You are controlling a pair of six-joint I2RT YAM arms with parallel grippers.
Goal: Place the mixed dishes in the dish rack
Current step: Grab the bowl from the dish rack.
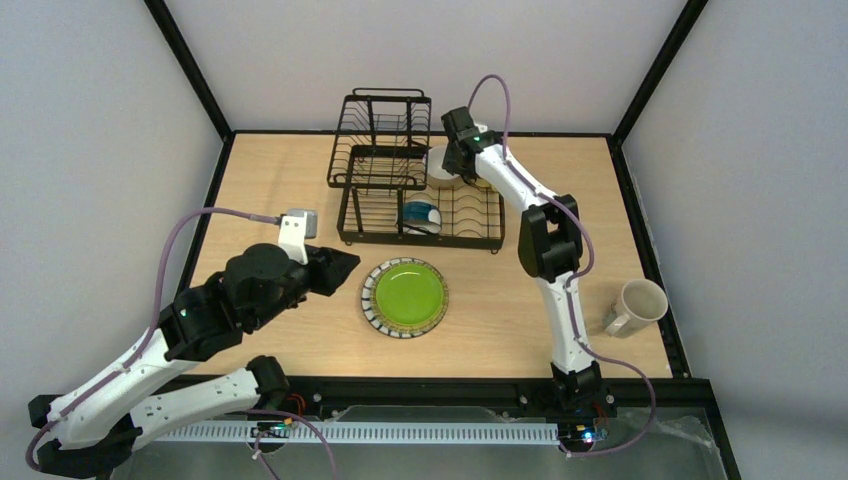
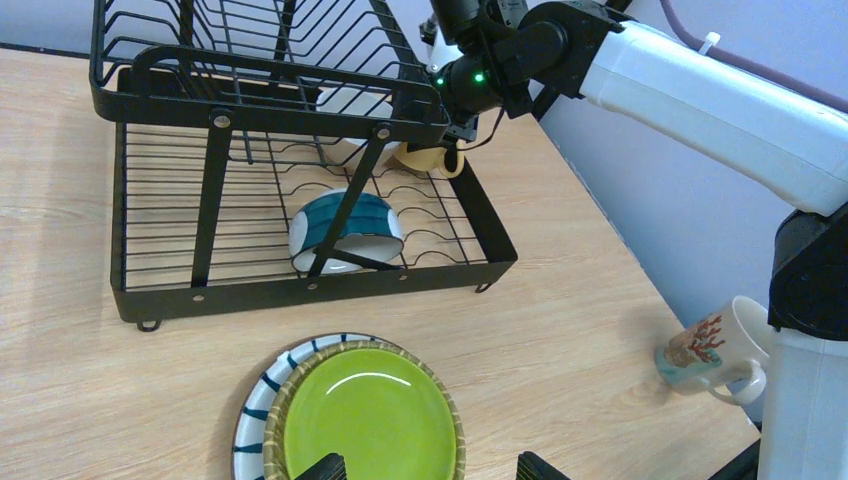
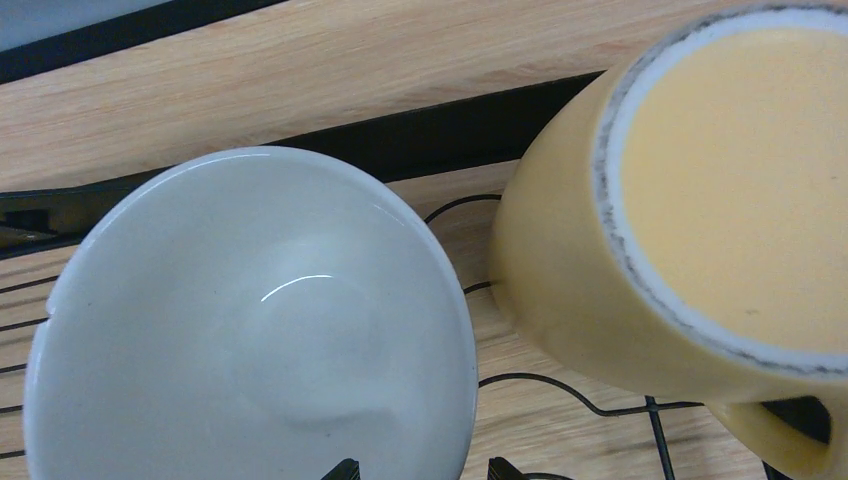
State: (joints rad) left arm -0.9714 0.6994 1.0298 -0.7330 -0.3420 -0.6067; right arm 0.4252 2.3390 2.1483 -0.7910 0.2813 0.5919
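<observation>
The black wire dish rack (image 1: 470, 240) stands at the table's back, its raised tier (image 1: 380, 140) on the left. A blue-outside bowl (image 1: 421, 214) lies tipped in the flat tray. My right gripper (image 1: 460, 165) hangs over the tray's far end. In its wrist view its open fingertips straddle the rim of the white bowl (image 3: 250, 320), with the yellow mug (image 3: 680, 220) upside down right beside the bowl. The green plate (image 1: 405, 297) lies on the table, stacked on a blue-striped white plate (image 2: 255, 400). My left gripper (image 2: 432, 468) is open high above the table, left of the green plate. A cream mug (image 1: 635, 305) stands at the right.
The right arm (image 2: 700, 90) reaches across above the rack's right end. Black frame rails run along the table's edges (image 1: 640, 210). Bare wood (image 2: 600, 290) lies between the rack, the plates and the cream mug (image 2: 715, 345).
</observation>
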